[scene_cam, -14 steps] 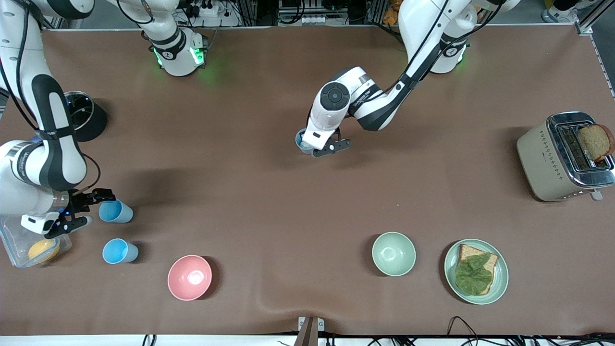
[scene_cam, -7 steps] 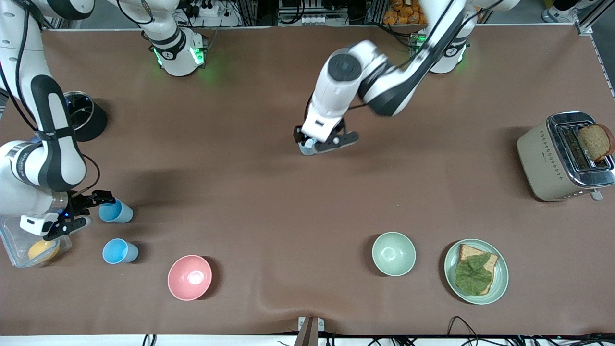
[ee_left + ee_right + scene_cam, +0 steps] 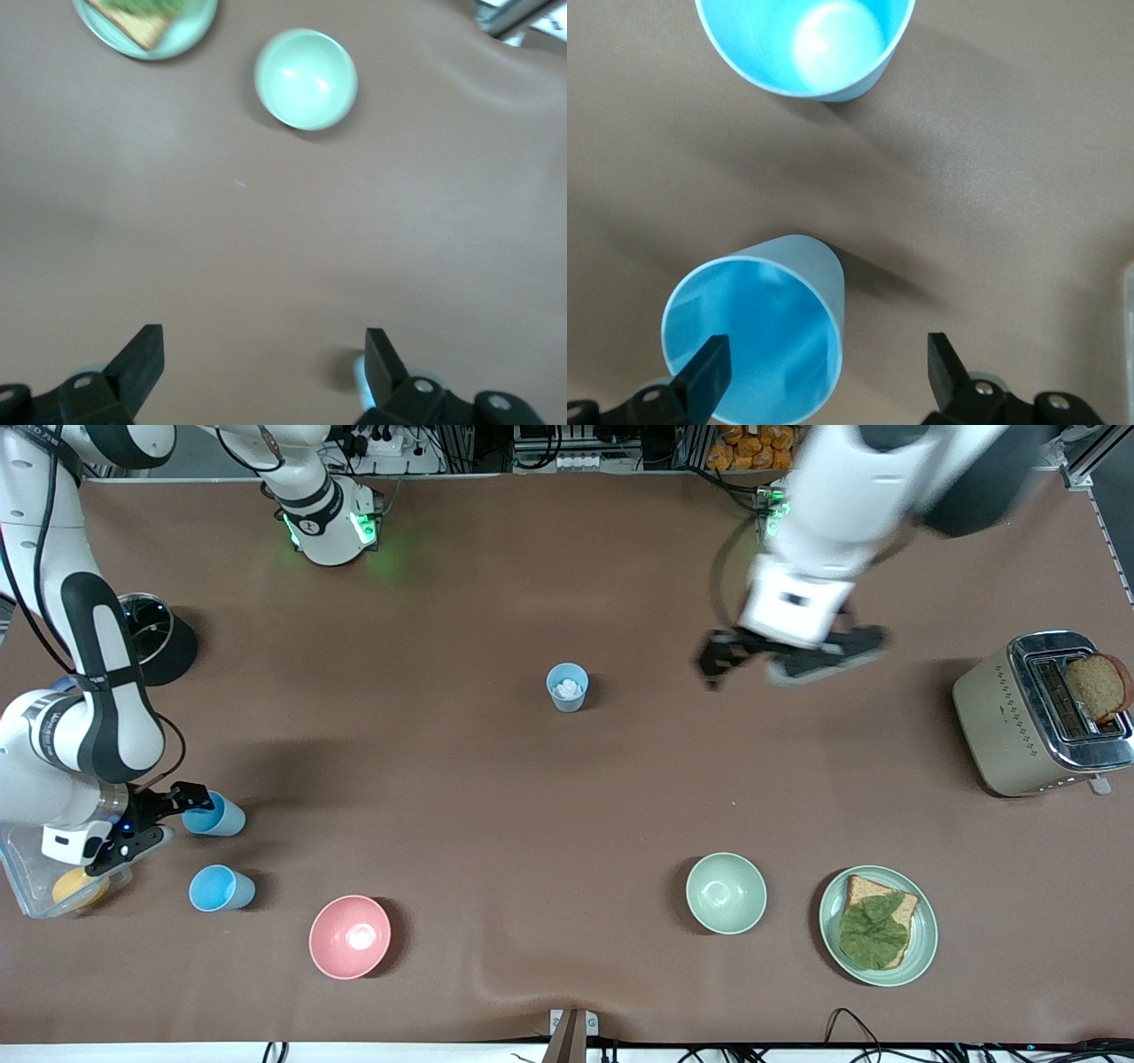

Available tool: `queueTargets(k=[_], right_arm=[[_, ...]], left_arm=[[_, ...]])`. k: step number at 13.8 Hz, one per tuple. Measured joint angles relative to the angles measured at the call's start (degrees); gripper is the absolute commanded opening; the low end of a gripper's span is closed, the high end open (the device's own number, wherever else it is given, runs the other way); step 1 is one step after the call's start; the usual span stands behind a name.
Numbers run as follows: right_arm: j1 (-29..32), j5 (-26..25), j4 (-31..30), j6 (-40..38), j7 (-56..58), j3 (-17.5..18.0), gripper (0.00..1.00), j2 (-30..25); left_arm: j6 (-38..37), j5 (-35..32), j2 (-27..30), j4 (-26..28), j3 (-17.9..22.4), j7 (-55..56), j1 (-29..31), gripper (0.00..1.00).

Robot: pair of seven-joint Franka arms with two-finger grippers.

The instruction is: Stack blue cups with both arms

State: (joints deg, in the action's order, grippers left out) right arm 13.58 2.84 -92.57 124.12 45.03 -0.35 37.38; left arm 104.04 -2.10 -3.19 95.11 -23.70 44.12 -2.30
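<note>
One blue cup [image 3: 567,687] stands upright alone at the table's middle, with something white in it. Two more blue cups stand at the right arm's end: one [image 3: 215,816] at my right gripper [image 3: 173,819], the other [image 3: 221,887] nearer the front camera. In the right wrist view my right gripper [image 3: 824,372] is open, one finger inside the first cup's [image 3: 757,332] mouth and one outside; the second cup [image 3: 806,40] stands apart. My left gripper [image 3: 788,660] is open and empty in the air, over bare table between the middle cup and the toaster; the left wrist view [image 3: 261,363] shows it open.
A pink bowl [image 3: 350,936] and a pale green bowl [image 3: 726,892] stand near the front edge, with a plate [image 3: 828,921] of bread and lettuce beside the green bowl. A toaster [image 3: 1041,713] stands at the left arm's end. A clear container [image 3: 27,895] and a black pot [image 3: 155,638] stand by the right arm.
My left gripper has let go of the middle cup, risen and swung toward the left arm's end. The cup stays standing. My right gripper has barely moved at its cup.
</note>
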Motion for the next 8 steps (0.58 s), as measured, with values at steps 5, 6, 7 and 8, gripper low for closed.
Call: queueTargets(k=[5, 6, 7, 8], right_arm=[[1.2, 6.4, -0.7, 0.0, 4.4, -0.1, 0.0, 1.0], [1.5, 7.0, -1.0, 0.0, 4.8, -0.1, 0.0, 1.1], [1.5, 7.2, -1.0, -0.1, 5.0, -0.1, 0.0, 1.1], [1.5, 7.2, -1.0, -0.5, 5.0, 0.0, 0.0, 1.0]], left_arm=[[-7.3, 0.1, 0.2, -5.3, 2.1, -18.7, 10.6, 1.0], [-8.1, 0.5, 0.5, -5.7, 4.4, -21.2, 9.8, 1.0], [-8.8, 1.1, 1.1, -5.8, 6.6, -22.9, 8.9, 1.0], [-10.0, 1.2, 1.8, -5.9, 8.0, -24.0, 8.4, 1.0]])
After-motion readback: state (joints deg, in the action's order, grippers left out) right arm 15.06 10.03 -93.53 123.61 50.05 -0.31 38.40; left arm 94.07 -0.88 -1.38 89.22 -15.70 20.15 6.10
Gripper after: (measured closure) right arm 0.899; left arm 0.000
